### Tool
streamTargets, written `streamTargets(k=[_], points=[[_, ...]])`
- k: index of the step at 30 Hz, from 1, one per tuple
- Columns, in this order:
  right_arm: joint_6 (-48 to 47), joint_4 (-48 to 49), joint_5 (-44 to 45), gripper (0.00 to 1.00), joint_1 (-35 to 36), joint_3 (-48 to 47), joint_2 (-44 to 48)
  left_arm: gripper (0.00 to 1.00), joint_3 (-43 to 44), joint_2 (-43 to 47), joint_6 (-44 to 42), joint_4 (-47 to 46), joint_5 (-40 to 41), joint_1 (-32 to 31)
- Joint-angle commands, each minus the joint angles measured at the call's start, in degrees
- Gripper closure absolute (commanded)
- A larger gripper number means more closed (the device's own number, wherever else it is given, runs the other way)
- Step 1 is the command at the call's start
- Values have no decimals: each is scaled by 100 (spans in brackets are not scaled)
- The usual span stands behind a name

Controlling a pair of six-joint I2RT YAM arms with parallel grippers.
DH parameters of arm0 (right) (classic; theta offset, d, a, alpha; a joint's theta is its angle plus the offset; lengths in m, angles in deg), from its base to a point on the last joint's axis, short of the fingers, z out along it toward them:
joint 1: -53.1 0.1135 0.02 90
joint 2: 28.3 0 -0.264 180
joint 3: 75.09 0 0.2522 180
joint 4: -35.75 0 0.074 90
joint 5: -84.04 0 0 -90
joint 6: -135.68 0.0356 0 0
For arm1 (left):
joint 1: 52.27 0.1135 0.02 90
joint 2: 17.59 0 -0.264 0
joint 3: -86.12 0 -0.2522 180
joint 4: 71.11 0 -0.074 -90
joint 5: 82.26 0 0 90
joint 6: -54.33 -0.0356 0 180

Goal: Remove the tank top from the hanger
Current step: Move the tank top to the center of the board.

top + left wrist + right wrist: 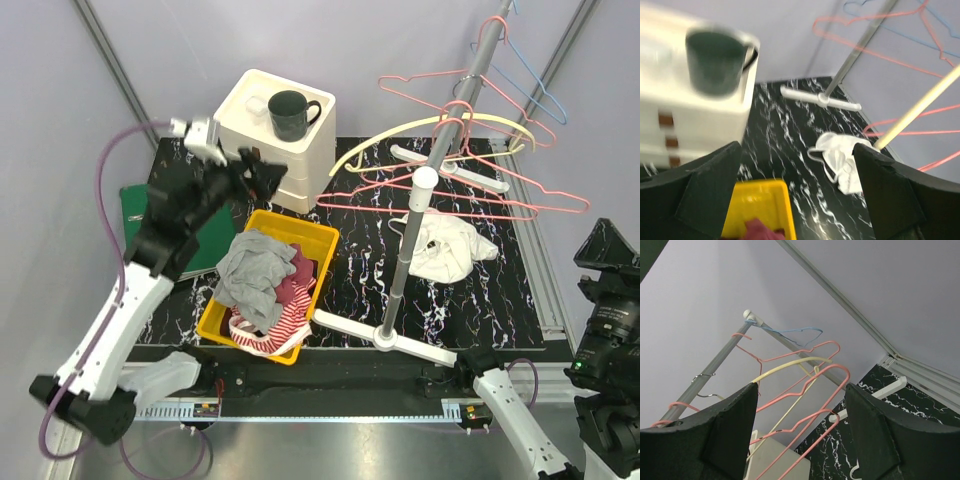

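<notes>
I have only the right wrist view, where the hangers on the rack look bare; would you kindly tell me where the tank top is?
Observer: The white tank top lies crumpled on the table, right beside the rack pole.
Operator: Thank you. Where is the left arm?
Observer: The left gripper is raised between the yellow bin and the white drawer unit, its fingers apart with nothing between them.
Operator: What is in that bin?
Observer: A heap of clothes: a grey garment on top, a red-and-white striped one at the near end.
</notes>
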Motion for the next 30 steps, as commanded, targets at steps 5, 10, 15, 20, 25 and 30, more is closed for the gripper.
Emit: streamTargets(k=[5, 10, 15, 20, 25, 30], points=[[224, -80, -92, 22, 5, 446, 132, 3, -3558, 1704, 1446, -2436, 515, -904], [356, -80, -65, 22, 5, 710, 291, 6, -4533, 1575, 1497, -3191, 1114, -1803], [400, -98, -74, 21, 14, 825, 361, 8, -4800, 303, 1445, -5036, 1212, -2524], [322, -194, -22, 21, 5, 807, 449, 23, -3659, -1789, 505, -5785, 547, -2947], [76, -247, 163, 20, 14, 737, 555, 25, -2384, -3406, 30, -5681, 429, -3026], [-127, -247, 356, 20, 14, 745, 563, 21, -1585, -4453, 153, -5734, 465, -3044]])
